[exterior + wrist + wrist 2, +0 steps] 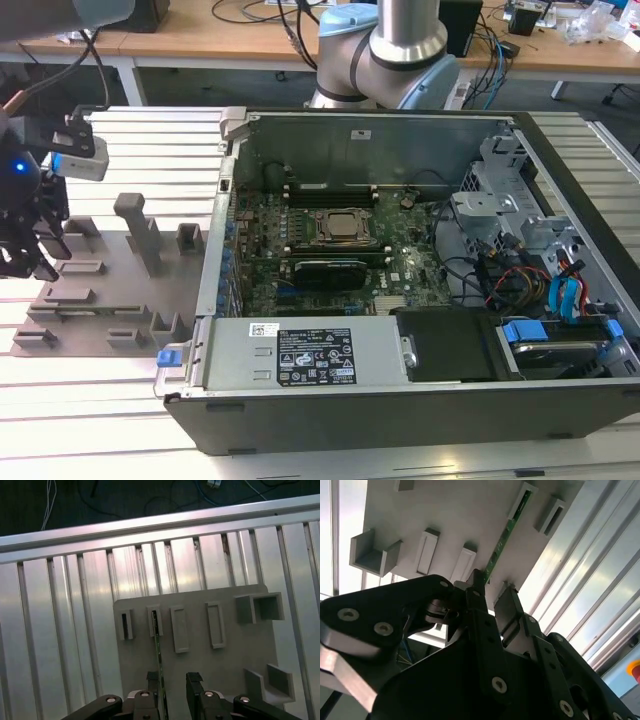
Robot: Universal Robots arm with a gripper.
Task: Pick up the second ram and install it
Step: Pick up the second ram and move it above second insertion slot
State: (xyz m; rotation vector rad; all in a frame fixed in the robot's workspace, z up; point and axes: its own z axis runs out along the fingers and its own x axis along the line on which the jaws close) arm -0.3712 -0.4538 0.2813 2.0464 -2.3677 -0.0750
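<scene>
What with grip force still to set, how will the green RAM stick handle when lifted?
Probably stiff and light: the RAM stick is a thin board standing on edge in the gray holder. Likely fragile, being thin; a hard squeeze from the open hand could harm it. Without the slot's support, it could tip.

Bare plate [220,672] lies alongside the ram [158,652]; slot blocks [179,629] hem one end.

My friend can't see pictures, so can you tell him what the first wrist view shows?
A thin green memory stick sits on edge in a gray holder plate, running from a slot toward the open black gripper and ending close beside one finger. The plate has several more slots and lies on a ribbed metal table.
</scene>
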